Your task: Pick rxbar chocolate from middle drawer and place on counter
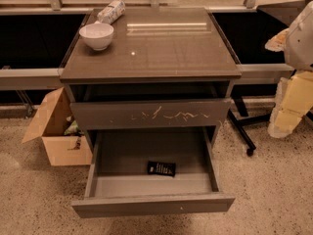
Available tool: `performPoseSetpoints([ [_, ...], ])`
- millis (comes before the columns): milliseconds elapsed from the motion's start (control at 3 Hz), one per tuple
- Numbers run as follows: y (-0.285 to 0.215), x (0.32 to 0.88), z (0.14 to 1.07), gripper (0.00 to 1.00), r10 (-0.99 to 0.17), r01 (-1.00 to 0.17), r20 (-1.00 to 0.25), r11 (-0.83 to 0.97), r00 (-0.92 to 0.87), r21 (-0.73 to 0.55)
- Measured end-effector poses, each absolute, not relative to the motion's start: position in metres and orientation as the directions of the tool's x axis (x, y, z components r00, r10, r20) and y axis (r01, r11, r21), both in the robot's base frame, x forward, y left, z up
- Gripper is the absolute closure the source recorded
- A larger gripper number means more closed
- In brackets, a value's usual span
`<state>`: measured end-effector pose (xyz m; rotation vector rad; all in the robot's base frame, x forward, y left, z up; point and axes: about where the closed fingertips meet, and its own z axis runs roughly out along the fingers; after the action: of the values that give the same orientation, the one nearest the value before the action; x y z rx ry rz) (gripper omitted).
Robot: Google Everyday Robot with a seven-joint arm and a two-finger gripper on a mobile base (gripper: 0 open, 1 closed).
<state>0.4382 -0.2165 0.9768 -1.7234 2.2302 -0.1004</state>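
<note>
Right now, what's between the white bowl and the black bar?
In the camera view: the counter, then the scratched drawer front. The gripper hangs far right.

In the middle drawer [142,153] lies rxbar chocolate [161,168], gripper [285,117] right of counter [161,50].

Glossy counter [166,53]; plastic gripper [286,115] at right

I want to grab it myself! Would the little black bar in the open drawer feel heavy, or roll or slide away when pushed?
Probably light: the rxbar chocolate looks small and thin. It lies flat on the middle drawer floor, so it likely won't roll, but may slide if pushed. The hand is at the right edge, away from it.
</note>
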Motion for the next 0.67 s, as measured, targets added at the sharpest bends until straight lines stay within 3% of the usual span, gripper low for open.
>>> performPoseSetpoints([
  [667,-0.208,0.449,0.952,0.00,-0.949,-0.942,-0.248,0.253,-0.196,-0.220],
])
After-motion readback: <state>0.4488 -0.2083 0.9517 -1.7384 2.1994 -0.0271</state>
